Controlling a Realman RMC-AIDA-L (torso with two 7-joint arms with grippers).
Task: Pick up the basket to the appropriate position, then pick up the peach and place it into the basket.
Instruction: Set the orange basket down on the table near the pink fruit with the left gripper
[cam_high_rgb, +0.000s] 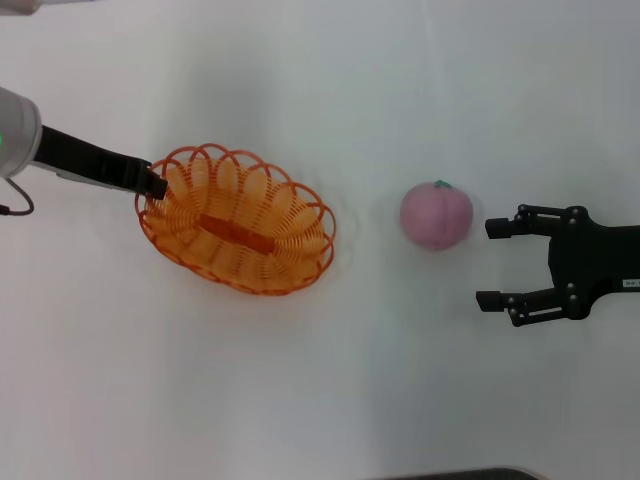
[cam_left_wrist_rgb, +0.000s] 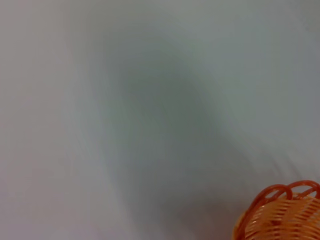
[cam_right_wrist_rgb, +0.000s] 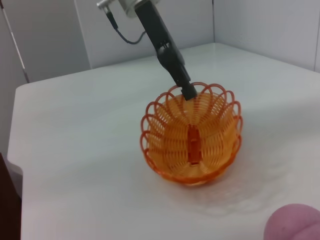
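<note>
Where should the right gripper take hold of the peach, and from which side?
Across its round middle, coming from its right side: the peach sits alone on the table, and the right gripper waits open beside it there, offset slightly toward the robot.

At the frame's left edge a pale grey arm housing with a small green light and a looping black cable narrows into the slim black left gripper (cam_high_rgb: 155, 185), while the right gripper (cam_high_rgb: 490, 264) is matte black, with linked jaws dotted by screws.
</note>
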